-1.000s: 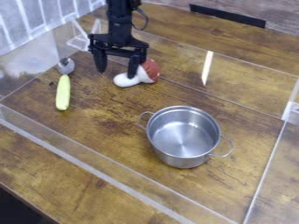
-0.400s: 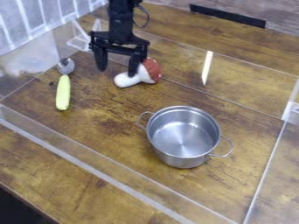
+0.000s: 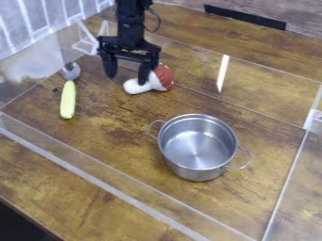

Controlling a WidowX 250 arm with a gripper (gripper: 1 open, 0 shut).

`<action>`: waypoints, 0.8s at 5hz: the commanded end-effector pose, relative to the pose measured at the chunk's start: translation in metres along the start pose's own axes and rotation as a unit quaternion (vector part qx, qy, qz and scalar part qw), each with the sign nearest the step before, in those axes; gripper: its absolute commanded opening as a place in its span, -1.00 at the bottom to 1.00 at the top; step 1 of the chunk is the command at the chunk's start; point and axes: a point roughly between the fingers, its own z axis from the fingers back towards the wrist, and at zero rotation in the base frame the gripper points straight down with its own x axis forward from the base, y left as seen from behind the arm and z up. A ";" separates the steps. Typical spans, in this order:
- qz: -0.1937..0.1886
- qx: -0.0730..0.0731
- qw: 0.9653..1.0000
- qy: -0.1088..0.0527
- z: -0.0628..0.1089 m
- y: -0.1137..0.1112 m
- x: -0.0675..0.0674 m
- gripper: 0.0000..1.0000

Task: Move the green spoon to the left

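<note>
The green spoon (image 3: 68, 94) lies on the wooden table at the left, its yellow-green handle pointing toward me and its small grey bowl at the far end near the clear wall. My gripper (image 3: 128, 70) hangs open above the table to the spoon's right and a little farther back, apart from the spoon, with nothing between its black fingers.
A red-capped white mushroom toy (image 3: 150, 79) lies just right of the gripper, partly behind one finger. A steel pot (image 3: 198, 145) with two handles stands at centre right. Clear plastic walls (image 3: 75, 160) fence the work area.
</note>
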 end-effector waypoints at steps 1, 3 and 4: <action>0.010 0.005 1.000 -0.014 0.011 0.020 0.001 1.00; 0.008 0.014 1.000 -0.010 0.003 0.025 0.002 1.00; 0.004 0.016 1.000 -0.010 -0.004 0.016 0.004 1.00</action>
